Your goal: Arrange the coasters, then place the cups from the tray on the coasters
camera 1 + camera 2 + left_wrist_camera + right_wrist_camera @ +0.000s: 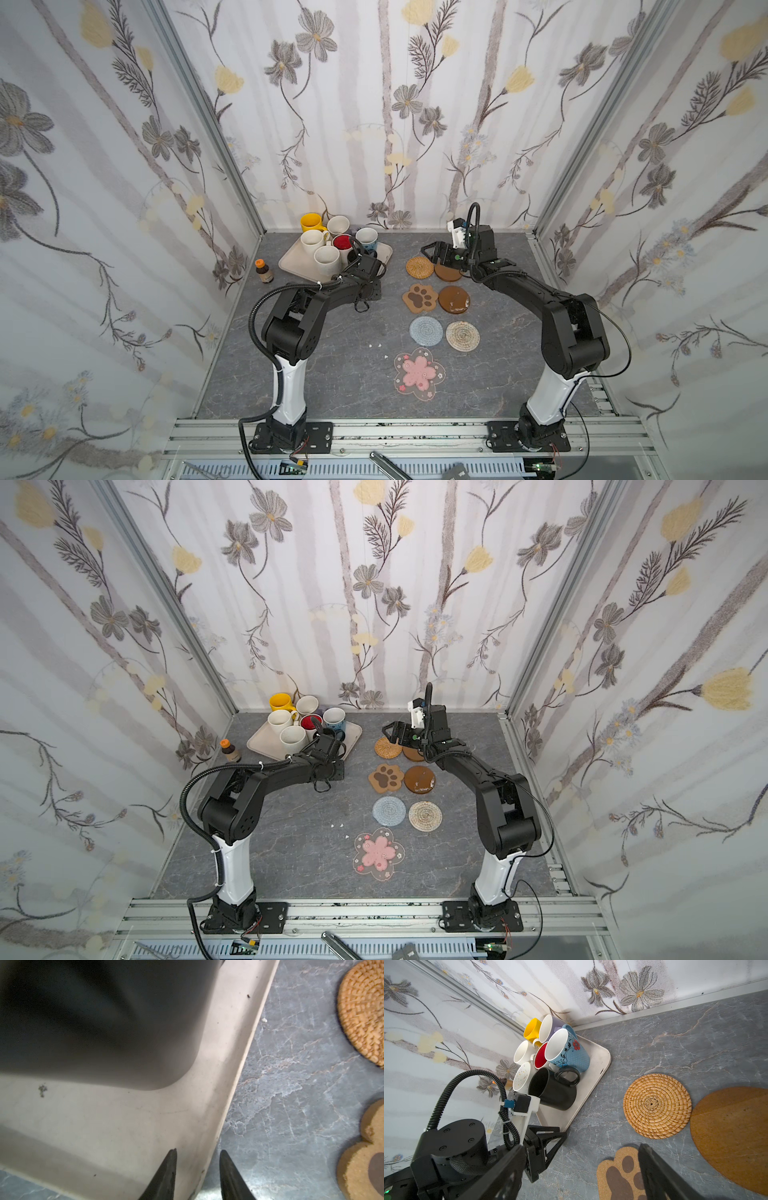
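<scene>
1. The left claw [198, 1157] hung low over a corner of the beige tray [124, 1126]. Its two fingers stood a little apart and gripped nothing, and the tray's rim ran under the gap between them.
2. Just ahead of it stood the black mug [556, 1093]. Crowded behind that were the speckled cream mug [522, 1076], the red-lined mug [540, 1055] and the blue floral mug [569, 1053], with the yellow mug [532, 1029] farthest off.
3. The right claw [581, 1147] hovered empty above the grey table [675, 1043], fingers spread wide. The paw-print coaster [618, 1174] and the woven rattan coaster [656, 1105] lay close by, and a brown round coaster [733, 1132] lay just beside the rattan one.
4. Farther back toward that arm's base lay the second brown round [454, 299], the grey-blue knitted coaster [426, 331], the beige braided coaster [462, 336] and the pink blossom coaster [417, 372].
</scene>
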You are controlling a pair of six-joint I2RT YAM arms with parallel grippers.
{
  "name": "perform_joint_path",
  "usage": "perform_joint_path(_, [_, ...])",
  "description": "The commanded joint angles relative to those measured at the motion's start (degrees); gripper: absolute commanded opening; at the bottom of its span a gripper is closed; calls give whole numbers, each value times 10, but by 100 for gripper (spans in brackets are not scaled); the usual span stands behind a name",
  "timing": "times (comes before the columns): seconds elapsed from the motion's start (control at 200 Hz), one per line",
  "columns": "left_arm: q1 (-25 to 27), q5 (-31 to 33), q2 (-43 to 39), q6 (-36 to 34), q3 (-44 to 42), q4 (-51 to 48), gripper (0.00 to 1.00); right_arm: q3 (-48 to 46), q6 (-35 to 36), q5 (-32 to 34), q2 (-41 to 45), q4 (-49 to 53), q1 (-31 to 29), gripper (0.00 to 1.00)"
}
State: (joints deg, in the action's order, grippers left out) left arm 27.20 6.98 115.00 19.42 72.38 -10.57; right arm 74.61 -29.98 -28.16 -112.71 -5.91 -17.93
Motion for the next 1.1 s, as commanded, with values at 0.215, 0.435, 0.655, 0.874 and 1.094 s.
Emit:
perform_joint_path(0.215, [7,17,5,-6,3,-63,24,-5,-15,-17,10,-35,2,86])
perform_joint_path(0.435, [14,22,9,0,7,-81,14,-11,-19,-23,15,-43,8,87])
perform_joint_path(0.655, [23,19,5,3,1,-88,5,-14,-20,-24,15,-45,13,86])
perform_joint_path(0.874, [27,12,-20,11,-32,-88,0,-16,-20,-24,13,-45,15,87])
perform_joint_path(1.094, [34,11,-41,11,-62,-88,0,-18,-20,-23,13,-45,15,87])
